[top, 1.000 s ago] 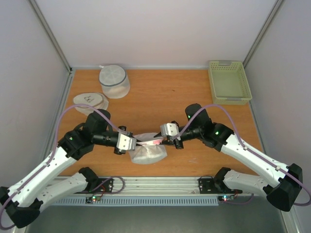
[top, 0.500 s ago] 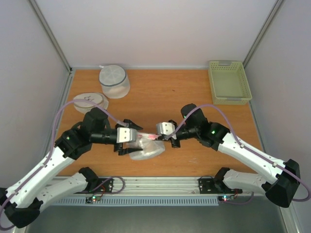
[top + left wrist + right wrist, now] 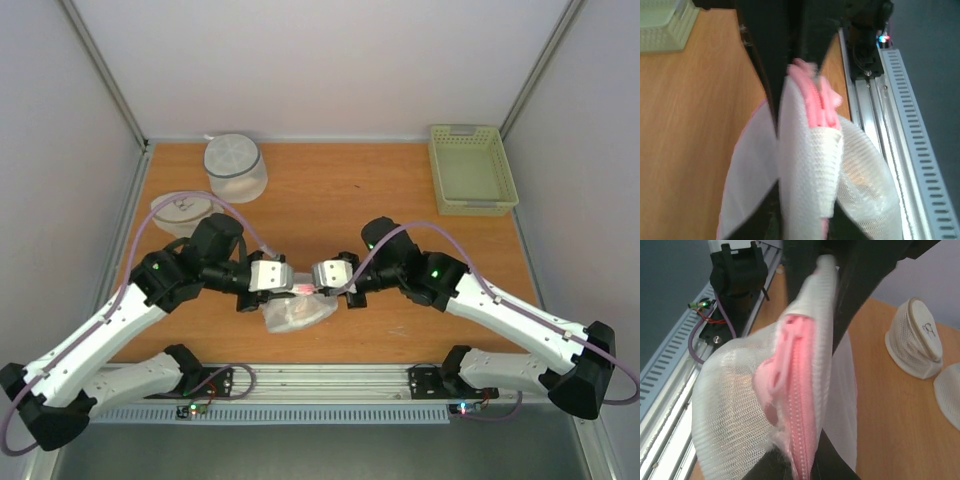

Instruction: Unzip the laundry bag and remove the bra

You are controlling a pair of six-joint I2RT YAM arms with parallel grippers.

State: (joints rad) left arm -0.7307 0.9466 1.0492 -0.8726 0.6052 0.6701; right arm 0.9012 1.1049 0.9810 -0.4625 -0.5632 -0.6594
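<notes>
Low in the middle of the top external view, the laundry bag [image 3: 296, 312] hangs crumpled over the wooden table [image 3: 360, 195], just above the rail at the near edge. It hangs right between the two arms. The left gripper [image 3: 290, 288] and the right gripper [image 3: 310, 289] meet tip to tip over its upper edge, where a small patch of the pink zipper band [image 3: 302, 289] shows between them.

In the left wrist view the bag [image 3: 805, 170] fills the lower middle of the frame. A fold of white mesh topped by the pink band [image 3: 815, 102] passes between that gripper's dark jaws at the bottom edge. The jaws stand narrow and pinch the fold.

In the right wrist view the bag [image 3: 735, 390] bulges at lower left. The pink band [image 3: 800, 390] runs down the centre into the right gripper's jaws, which are clamped tight on it.

Whether anything is inside the bag cannot be told through the mesh.

At upper left of the top view stands a white mesh drum bag with a grey band [image 3: 236, 167]. Below it is a flatter round white bag [image 3: 180, 210], partly covered by the left arm's cable. A pale green basket [image 3: 472, 170] sits at upper right.
</notes>
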